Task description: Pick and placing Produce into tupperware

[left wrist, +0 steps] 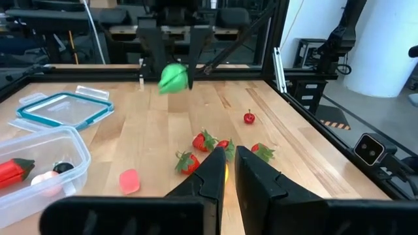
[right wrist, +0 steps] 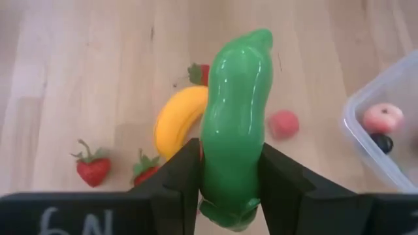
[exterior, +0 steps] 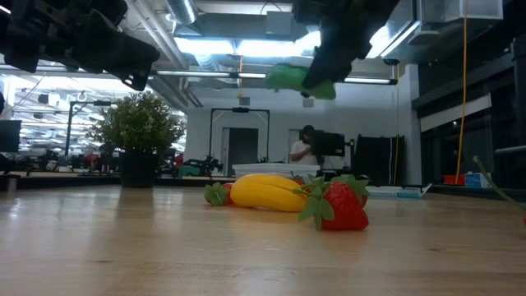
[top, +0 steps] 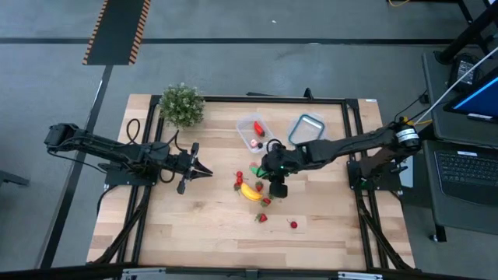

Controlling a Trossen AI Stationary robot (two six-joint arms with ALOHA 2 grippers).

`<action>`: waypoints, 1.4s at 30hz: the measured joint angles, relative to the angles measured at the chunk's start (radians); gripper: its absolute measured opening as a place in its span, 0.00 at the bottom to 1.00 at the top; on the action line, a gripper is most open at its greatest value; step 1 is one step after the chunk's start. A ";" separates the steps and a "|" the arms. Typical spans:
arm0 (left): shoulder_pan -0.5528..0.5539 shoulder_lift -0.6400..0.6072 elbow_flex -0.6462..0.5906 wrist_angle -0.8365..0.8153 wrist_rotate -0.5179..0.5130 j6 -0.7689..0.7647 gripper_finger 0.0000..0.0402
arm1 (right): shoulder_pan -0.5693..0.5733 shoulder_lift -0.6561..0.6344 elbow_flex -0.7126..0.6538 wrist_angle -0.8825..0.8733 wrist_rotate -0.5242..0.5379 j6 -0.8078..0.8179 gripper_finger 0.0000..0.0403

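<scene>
The right pincer (right wrist: 230, 179) hangs in the air above the middle of the table (top: 194, 229), pinching a glossy green piece (right wrist: 235, 124) between its two fingers; in the low view this green piece rides clear of the wood, well above the fruit below. Under it, in the right wrist view, lies the yellow banana (right wrist: 179, 119), with a red strawberry (right wrist: 93, 168) off at its 8 o'clock, another strawberry (right wrist: 146, 168) just beside the banana's lower end, and a small pink-red piece (right wrist: 283, 124) at its 3 o'clock.

The tupperware (top: 254, 132) sits at about 12 o'clock from the banana in the high view, near the table's far edge. It already holds a red piece (left wrist: 14, 169), a pale pink piece (right wrist: 383, 118) and a small dark item that may be a berry, though that is hard to make out. The blue-rimmed lid (top: 306, 127) lies at the tupperware's 3 o'clock, apart from it.

The left pincer (top: 204, 172) hovers at the banana's 9 o'clock, well apart from the produce, its fingers (left wrist: 212, 171) pressed nearly together on nothing. A potted plant (top: 181, 104) stands at the table's far left corner. A loose strawberry and a cherry lie nearer the front edge, at about 5 o'clock from the banana.
</scene>
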 joint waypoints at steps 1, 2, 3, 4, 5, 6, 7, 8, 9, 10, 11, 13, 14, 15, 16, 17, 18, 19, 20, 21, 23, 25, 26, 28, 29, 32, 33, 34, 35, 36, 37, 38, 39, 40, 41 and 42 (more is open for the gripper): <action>0.000 0.000 0.000 -0.003 0.000 0.000 0.07 | 0.008 -0.012 -0.012 0.001 0.010 0.016 0.30; 0.000 0.000 0.000 -0.006 0.000 0.000 0.07 | 0.015 -0.027 -0.029 0.005 0.020 0.028 0.30; 0.000 0.000 0.000 -0.010 0.000 -0.001 0.07 | 0.024 -0.042 -0.049 0.010 0.033 0.044 0.30; 0.000 0.000 0.000 -0.013 0.000 -0.004 0.07 | 0.032 -0.059 -0.072 0.027 0.048 0.057 0.30; -0.001 0.000 0.000 -0.017 0.000 -0.012 0.07 | 0.041 -0.076 -0.095 0.052 0.063 0.073 0.30; -0.001 0.000 0.000 -0.019 0.000 -0.022 0.07 | 0.049 -0.094 -0.121 0.075 0.070 0.084 0.30; -0.001 0.000 0.000 -0.018 0.000 -0.024 0.07 | 0.057 -0.114 -0.148 0.101 0.079 0.096 0.30; -0.001 0.000 0.000 -0.019 0.000 -0.025 0.07 | 0.067 -0.130 -0.177 0.132 0.084 0.102 0.30; -0.001 0.000 0.000 -0.021 0.000 -0.025 0.07 | 0.075 -0.146 -0.204 0.166 0.089 0.104 0.30; -0.001 0.000 0.000 -0.021 0.000 -0.025 0.07 | 0.082 -0.161 -0.232 0.202 0.094 0.104 0.30; -0.001 0.000 0.000 -0.021 0.000 -0.026 0.07 | 0.089 -0.176 -0.258 0.237 0.097 0.105 0.30; -0.001 0.000 0.000 -0.021 0.000 -0.026 0.07 | 0.100 -0.204 -0.311 0.317 0.100 0.105 0.30; -0.001 0.000 0.000 -0.021 0.000 -0.026 0.07 | 0.105 -0.217 -0.338 0.359 0.100 0.102 0.30; -0.001 0.000 0.000 -0.021 0.000 -0.025 0.07 | 0.109 -0.228 -0.366 0.401 0.101 0.102 0.30; -0.001 0.000 0.000 -0.021 0.000 -0.026 0.07 | 0.113 -0.241 -0.393 0.439 0.101 0.100 0.30; -0.001 0.000 0.000 -0.021 0.000 -0.026 0.07 | 0.119 -0.255 -0.424 0.484 0.101 0.098 0.30; -0.001 0.000 0.000 -0.021 0.000 -0.026 0.07 | 0.125 -0.269 -0.453 0.531 0.102 0.095 0.30; -0.001 0.000 0.000 -0.021 0.000 -0.026 0.07 | 0.132 -0.283 -0.484 0.580 0.101 0.087 0.30; -0.001 0.000 0.000 -0.021 0.000 -0.026 0.07 | 0.139 -0.296 -0.518 0.637 0.101 0.074 0.30; -0.001 0.000 0.000 -0.021 0.000 -0.025 0.07 | 0.144 -0.307 -0.551 0.696 0.101 0.067 0.30; -0.001 0.000 0.000 -0.021 0.000 -0.025 0.07 | 0.153 -0.329 -0.619 0.811 0.099 0.045 0.30; -0.001 0.000 0.000 -0.021 0.000 -0.026 0.07 | 0.161 -0.349 -0.682 0.919 0.100 0.024 0.30; -0.001 0.000 0.000 -0.021 0.000 -0.026 0.07 | 0.165 -0.358 -0.713 0.967 0.098 0.019 0.30; -0.001 0.000 0.000 -0.021 0.000 -0.026 0.07 | 0.165 -0.370 -0.767 1.042 0.063 0.015 0.30; -0.001 0.000 0.000 -0.021 0.000 -0.026 0.07 | 0.164 -0.374 -0.792 1.082 0.034 0.016 0.30; -0.001 0.000 0.000 -0.021 0.000 -0.026 0.07 | 0.164 -0.379 -0.845 1.174 -0.033 0.014 0.30; -0.001 0.000 0.000 -0.020 0.000 -0.025 0.07 | 0.165 -0.379 -0.862 1.203 -0.050 0.010 0.30; -0.001 0.000 0.000 -0.020 0.000 -0.025 0.07 | 0.165 -0.379 -0.875 1.227 -0.060 -0.002 0.30; -0.001 0.000 0.000 -0.020 0.000 -0.025 0.07 | 0.164 -0.378 -0.886 1.248 -0.067 -0.009 0.30; -0.001 0.000 0.000 -0.020 0.000 -0.025 0.07 | 0.164 -0.378 -0.896 1.268 -0.069 -0.012 0.30; -0.001 0.000 0.000 -0.020 0.000 -0.025 0.07 | 0.164 -0.378 -0.905 1.285 -0.069 -0.016 0.30; -0.001 0.000 0.000 -0.020 0.000 -0.025 0.07 | 0.163 -0.378 -0.915 1.300 -0.070 -0.024 0.30; -0.001 0.000 0.000 -0.020 0.000 -0.025 0.07 | 0.161 -0.378 -0.924 1.314 -0.069 -0.032 0.30; -0.001 0.000 0.000 -0.020 0.000 -0.025 0.07 | 0.157 -0.378 -0.931 1.327 -0.070 -0.035 0.30; -0.001 0.000 0.000 -0.020 0.000 -0.025 0.07 | 0.153 -0.378 -0.938 1.336 -0.070 -0.034 0.30; -0.001 0.000 0.000 -0.020 0.000 -0.025 0.07 | 0.147 -0.378 -0.944 1.344 -0.069 -0.033 0.30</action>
